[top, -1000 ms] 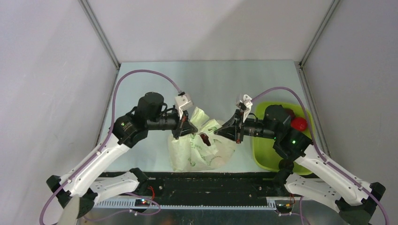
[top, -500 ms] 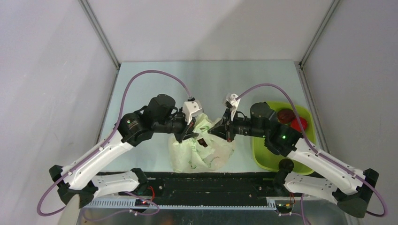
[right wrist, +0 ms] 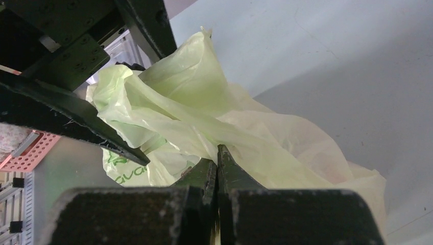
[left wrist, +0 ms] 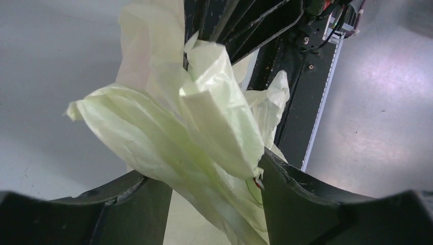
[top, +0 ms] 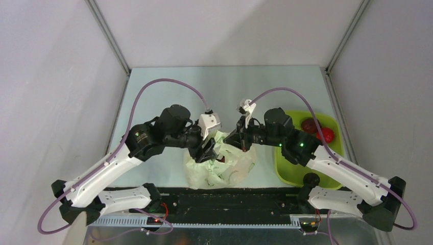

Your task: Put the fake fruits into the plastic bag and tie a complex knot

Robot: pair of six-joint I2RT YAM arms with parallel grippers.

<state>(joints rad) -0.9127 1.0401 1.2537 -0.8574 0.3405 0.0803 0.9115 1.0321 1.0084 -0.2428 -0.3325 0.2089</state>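
The plastic bag [top: 220, 167] lies crumpled on the table between the arms, its pale film bunched upward. My left gripper [top: 209, 149] is open. A fold of the bag [left wrist: 204, 117] hangs loosely between its spread fingers [left wrist: 298, 196]. My right gripper [top: 236, 140] is shut on the bag film [right wrist: 204, 102], which is pinched at its tips [right wrist: 218, 153]. Something dark red [top: 220, 160] shows through the film. Three fake fruits, a dark maroon one [top: 308, 125], a red one [top: 327, 135] and a blackish one, sit in the tray. No knot shows in any view.
The lime-green tray [top: 289, 171] stands at the right, partly under the right arm. Purple cables arch over both arms. A black rail [top: 230, 199] runs along the near edge. Grey walls close in on the left, right and back.
My left gripper has opened and let go of the bag film. Both grippers have drawn closer together over the bag, the right one moving left.
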